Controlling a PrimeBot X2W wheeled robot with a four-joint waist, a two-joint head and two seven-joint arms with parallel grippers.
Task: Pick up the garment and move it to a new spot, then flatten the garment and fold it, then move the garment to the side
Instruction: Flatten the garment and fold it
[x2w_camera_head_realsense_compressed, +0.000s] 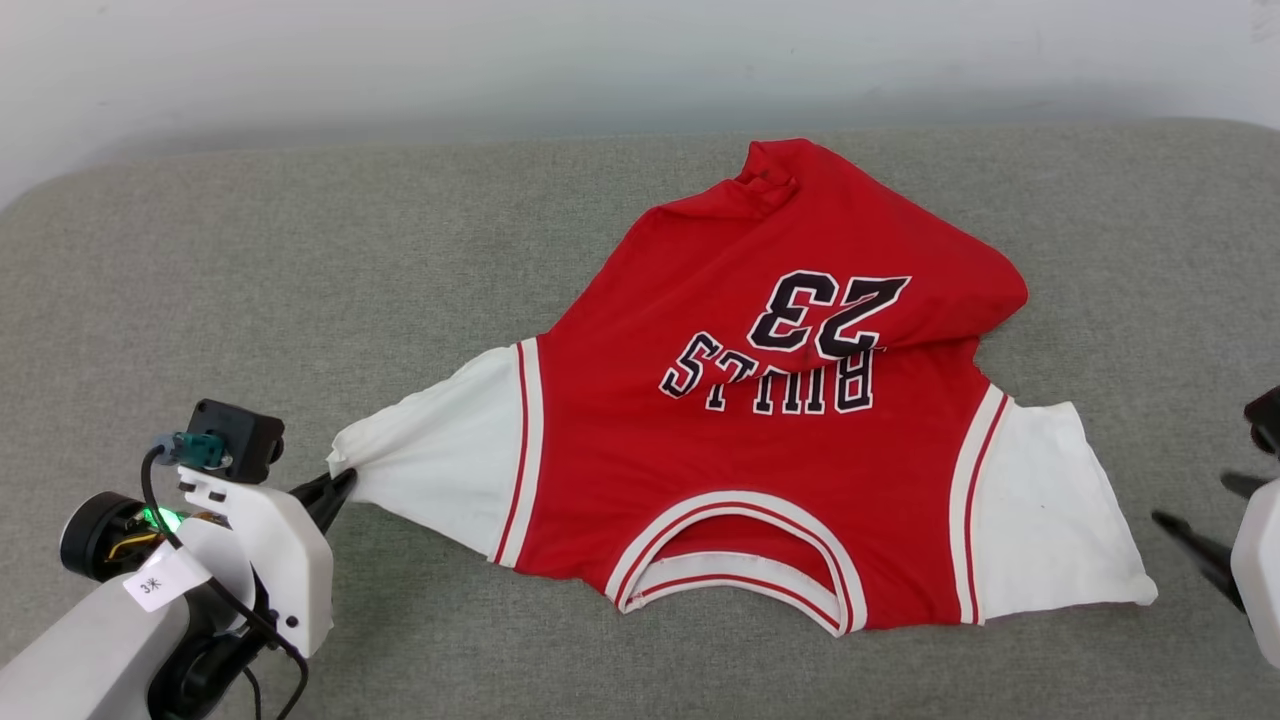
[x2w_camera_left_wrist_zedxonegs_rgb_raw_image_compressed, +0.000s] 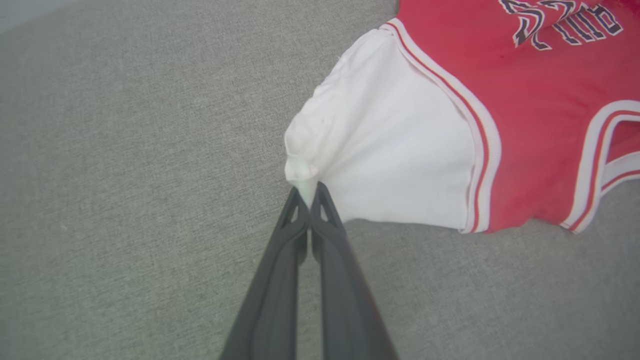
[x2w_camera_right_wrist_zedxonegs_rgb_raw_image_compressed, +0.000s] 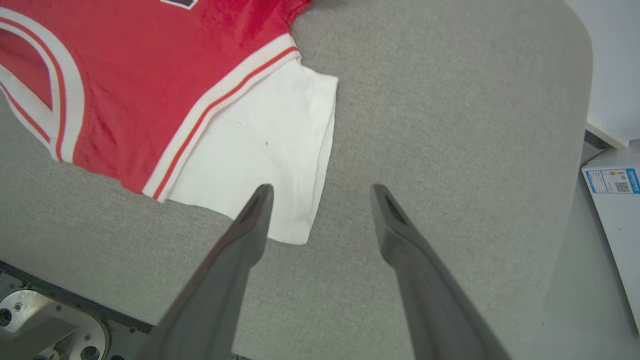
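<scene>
Two pincers work at one red garment (x2w_camera_head_realsense_compressed: 700, 440) (x2w_camera_left_wrist_zedxonegs_rgb_raw_image_compressed: 525, 125) (x2w_camera_right_wrist_zedxonegs_rgb_raw_image_compressed: 150, 75) that lies spread over the middle of the grey fabric-covered desk (x2w_camera_head_realsense_compressed: 300, 250), a little toward its right edge. Its white-trimmed collar (x2w_camera_head_realsense_compressed: 735, 560) faces the near edge and its red body runs toward the far edge. The left pincer (x2w_camera_head_realsense_compressed: 345, 478) (x2w_camera_left_wrist_zedxonegs_rgb_raw_image_compressed: 311, 192) has its two dark fingers pressed together on the tip of the left white sleeve (x2w_camera_head_realsense_compressed: 440, 470) (x2w_camera_left_wrist_zedxonegs_rgb_raw_image_compressed: 390, 150). The cloth there is bunched into a small pinched fold and drawn out in a taut point toward the desk's left edge. The right pincer (x2w_camera_head_realsense_compressed: 1190, 498) (x2w_camera_right_wrist_zedxonegs_rgb_raw_image_compressed: 322, 187) stands wide apart and holds nothing. It sits near the desk's right edge; in the right wrist view one finger shows over the outer corner of the right white sleeve (x2w_camera_head_realsense_compressed: 1050, 510) (x2w_camera_right_wrist_zedxonegs_rgb_raw_image_compressed: 270, 150) and the other over bare fabric. That sleeve lies flat. On the chest, the dark lettering and the number 23 (x2w_camera_head_realsense_compressed: 830, 315) read upside down in the head view, and a fold of red cloth on the far right side laps over the top of the letters. Past the right edge of the desk stands a white box (x2w_camera_right_wrist_zedxonegs_rgb_raw_image_compressed: 617, 220) with a blue label.
</scene>
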